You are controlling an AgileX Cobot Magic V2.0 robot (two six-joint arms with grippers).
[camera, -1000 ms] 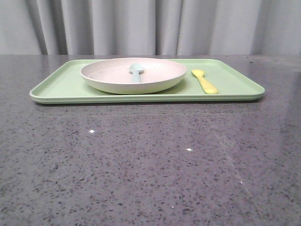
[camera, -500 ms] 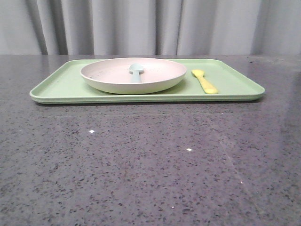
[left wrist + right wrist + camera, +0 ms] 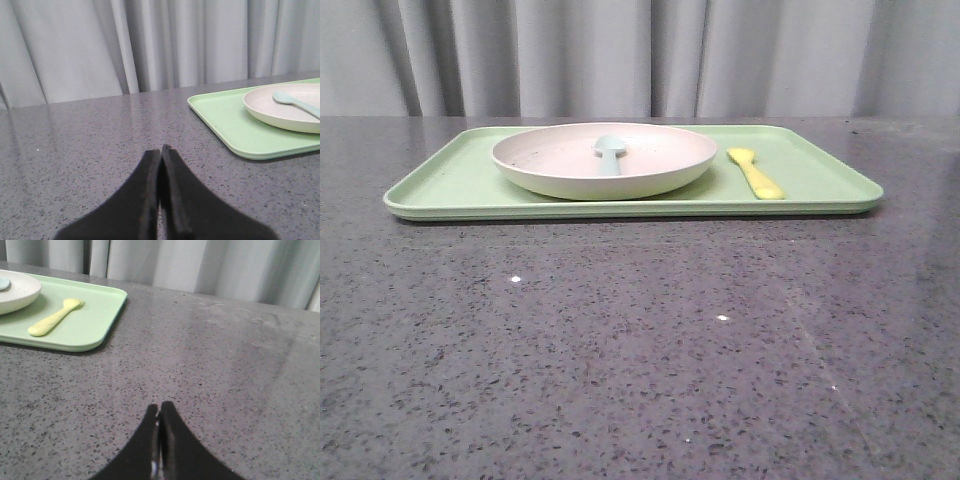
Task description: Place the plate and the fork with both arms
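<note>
The cream-white plate [image 3: 603,158] sits on the light green tray [image 3: 460,180] at the far side of the table, toward its left. It also shows in the left wrist view [image 3: 285,107] and partly in the right wrist view [image 3: 15,290]. The yellow fork [image 3: 755,173] lies on the tray to the right of the plate, also seen in the right wrist view [image 3: 54,316]. My left gripper [image 3: 160,150] is shut and empty over bare table, apart from the tray. My right gripper [image 3: 159,407] is shut and empty over bare table. Neither gripper shows in the front view.
A pale blue-grey spoon [image 3: 608,152] lies inside the plate, also seen in the left wrist view [image 3: 295,101]. The tabletop [image 3: 640,340] is dark speckled stone. A grey curtain [image 3: 640,55] hangs behind the table's far edge.
</note>
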